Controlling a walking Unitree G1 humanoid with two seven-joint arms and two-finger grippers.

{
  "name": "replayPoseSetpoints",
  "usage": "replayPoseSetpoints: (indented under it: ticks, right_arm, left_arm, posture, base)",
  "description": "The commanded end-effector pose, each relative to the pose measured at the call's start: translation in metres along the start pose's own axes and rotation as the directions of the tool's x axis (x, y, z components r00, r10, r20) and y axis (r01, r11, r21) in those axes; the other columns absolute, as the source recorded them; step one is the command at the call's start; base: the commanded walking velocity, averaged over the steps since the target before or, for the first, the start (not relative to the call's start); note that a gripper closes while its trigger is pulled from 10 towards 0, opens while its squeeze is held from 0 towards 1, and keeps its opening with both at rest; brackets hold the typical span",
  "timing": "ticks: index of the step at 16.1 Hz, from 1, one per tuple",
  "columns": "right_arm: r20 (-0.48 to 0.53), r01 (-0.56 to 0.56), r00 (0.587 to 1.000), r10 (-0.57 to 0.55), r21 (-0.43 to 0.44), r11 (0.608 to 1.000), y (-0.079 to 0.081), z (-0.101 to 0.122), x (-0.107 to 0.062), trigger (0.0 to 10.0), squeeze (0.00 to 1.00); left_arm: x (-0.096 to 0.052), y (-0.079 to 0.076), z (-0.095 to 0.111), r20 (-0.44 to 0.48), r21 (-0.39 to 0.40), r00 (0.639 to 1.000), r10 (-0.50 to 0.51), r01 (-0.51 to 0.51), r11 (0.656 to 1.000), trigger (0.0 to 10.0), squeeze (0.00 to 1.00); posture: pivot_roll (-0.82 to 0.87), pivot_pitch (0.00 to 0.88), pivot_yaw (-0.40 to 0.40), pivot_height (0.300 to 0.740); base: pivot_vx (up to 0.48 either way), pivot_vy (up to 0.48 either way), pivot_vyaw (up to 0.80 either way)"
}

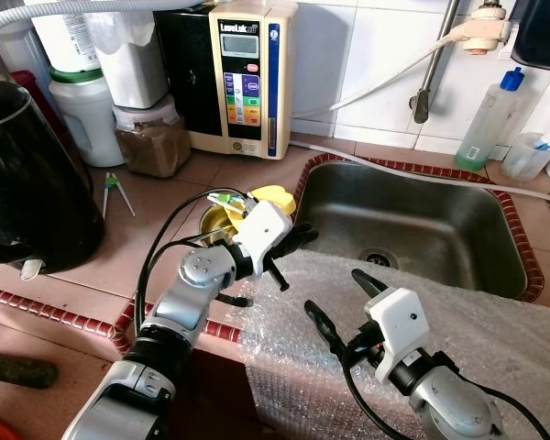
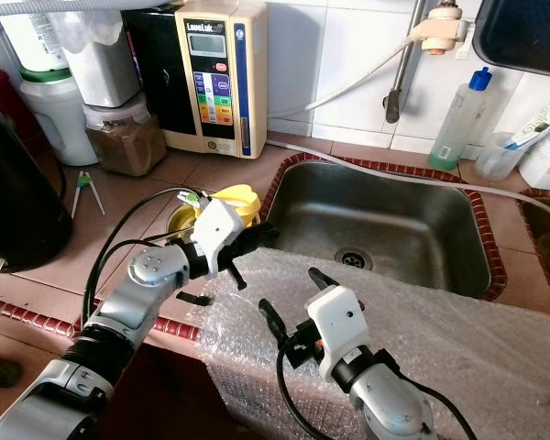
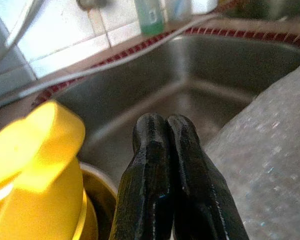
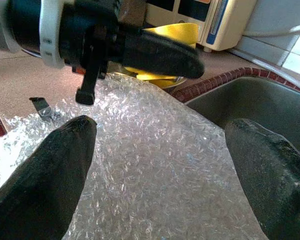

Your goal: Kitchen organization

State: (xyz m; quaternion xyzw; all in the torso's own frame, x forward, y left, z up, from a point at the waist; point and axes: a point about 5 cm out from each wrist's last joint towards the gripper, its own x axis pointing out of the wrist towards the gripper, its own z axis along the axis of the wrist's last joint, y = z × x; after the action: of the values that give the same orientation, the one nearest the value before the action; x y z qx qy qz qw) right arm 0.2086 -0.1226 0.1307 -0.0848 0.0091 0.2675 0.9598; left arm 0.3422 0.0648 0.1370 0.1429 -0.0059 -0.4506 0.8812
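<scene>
**Both claws over the bubble wrap at the sink's near edge**

Bubble wrap (image 1: 412,302) lies draped over the table's front edge and part of the sink (image 1: 422,220), running from about 6 o'clock out to 4 o'clock in the head views. Nothing has hold of it.

Left claw (image 1: 298,240): fingers pressed together, holding nothing, tip pointing toward the sink at the wrap's upper corner. Just beside it at 10 o'clock sits a yellow thing standing in an open metal bowl (image 1: 213,220).

Right claw (image 1: 344,298): spread wide, empty, hovering above the wrap's middle. The wrist view shows both fingers (image 4: 50,175) well apart with sheet between them; whether the tips touch the sheet I cannot tell.

Elsewhere on the table: water unit (image 1: 247,73) at 12 o'clock, black kettle (image 1: 27,174) at 9, a jar (image 1: 151,137) at 11, soap bottle (image 1: 484,119) at 2.

Step in hand, by my reading: tidying the things at the bowl with the left claw, the wrap left lying.

Doing it well:
- Lower the right claw until both fingers press into the sheet, then close so a fold bunches up between them. A flat sheet will slip from a shallow pinch.
- Left claw must part before it can grip anything at the bowl.
- Move slowly. The sheet is light and may shift if brushed.
- Keep from tipping the bowl and the yellow thing.
</scene>
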Motion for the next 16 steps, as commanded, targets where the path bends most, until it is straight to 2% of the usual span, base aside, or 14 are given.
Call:
replayPoseSetpoints:
  ticks: [1, 6, 10, 12, 16]
  right_arm:
    - [0.007, 0.002, 1.000, -0.002, -0.011, 1.000, -0.001, 0.002, 0.001, 10.0, 0.00]
    - [0.009, 0.005, 1.000, -0.004, -0.011, 1.000, -0.001, 0.003, 0.001, 10.0, 0.00]
    - [0.008, 0.008, 1.000, -0.008, -0.013, 1.000, -0.002, 0.003, 0.000, 10.0, 0.00]
    - [0.007, 0.009, 1.000, -0.009, -0.014, 1.000, -0.002, 0.003, 0.000, 10.0, 0.00]
    - [0.005, 0.007, 1.000, -0.007, -0.016, 1.000, -0.002, 0.002, 0.001, 10.0, 0.00]
  left_arm:
    - [0.003, 0.003, -0.001, -0.036, 0.019, 0.999, 0.025, -0.024, 1.000, 10.0, 0.00]
    - [0.009, 0.009, -0.014, -0.114, -0.019, 0.984, 0.141, -0.144, 0.989, 10.0, 0.00]
    - [0.008, 0.018, -0.020, -0.154, -0.048, 0.958, 0.240, -0.250, 0.967, 10.0, 0.00]
    - [0.002, 0.027, -0.027, -0.206, -0.046, 0.928, 0.311, -0.327, 0.944, 10.0, 0.00]
    - [-0.001, 0.030, -0.033, -0.238, -0.037, 0.911, 0.338, -0.356, 0.934, 10.0, 0.00]
  posture:
    - [0.01, 0.000, 0.034, 0.740]
    - [0.01, 0.000, 0.039, 0.740]
    - [0.01, 0.000, 0.037, 0.740]
    - [0.01, 0.000, 0.036, 0.740]
    - [0.01, 0.000, 0.035, 0.740]
  base:
    - [0.000, 0.000, 0.00]
    - [0.000, 0.000, 0.00]
    - [0.000, 0.000, 0.00]
    - [0.000, 0.000, 0.00]
    - [0.000, 0.000, 0.00]
